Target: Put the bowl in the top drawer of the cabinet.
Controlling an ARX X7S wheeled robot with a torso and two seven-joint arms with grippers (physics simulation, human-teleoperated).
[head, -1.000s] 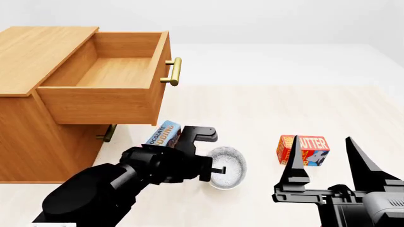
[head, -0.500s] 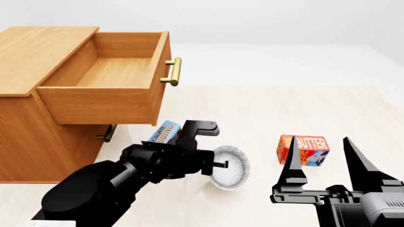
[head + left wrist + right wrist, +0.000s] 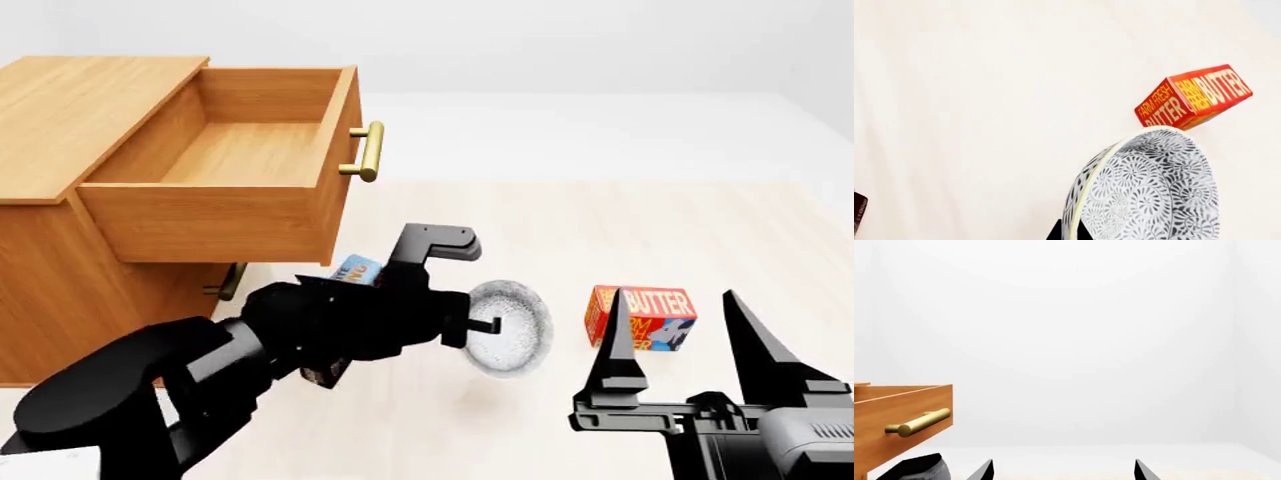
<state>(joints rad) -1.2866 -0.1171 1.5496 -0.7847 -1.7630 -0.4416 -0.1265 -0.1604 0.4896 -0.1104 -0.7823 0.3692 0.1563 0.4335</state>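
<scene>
The speckled white bowl [image 3: 514,328] hangs tilted on its side above the floor, its rim pinched by my left gripper [image 3: 489,325], which is shut on it. In the left wrist view the bowl [image 3: 1154,190] fills the near side, the gripper [image 3: 1069,232] clamped on its rim. The top drawer [image 3: 240,165] of the light-brown cabinet [image 3: 67,120] stands pulled open and empty, up and to the left of the bowl; its brass handle [image 3: 919,422] shows in the right wrist view. My right gripper [image 3: 681,335] is open at the lower right, holding nothing.
A red butter box [image 3: 643,318] lies right of the bowl, also seen as the butter box [image 3: 1193,96] in the left wrist view. A blue carton [image 3: 354,272] sits behind my left arm. The lower drawer's handle [image 3: 227,283] is below the open drawer.
My left gripper has lifted the bowl off the floor and carried it up and slightly right, tilting it onto its side. The right arm stayed still.
</scene>
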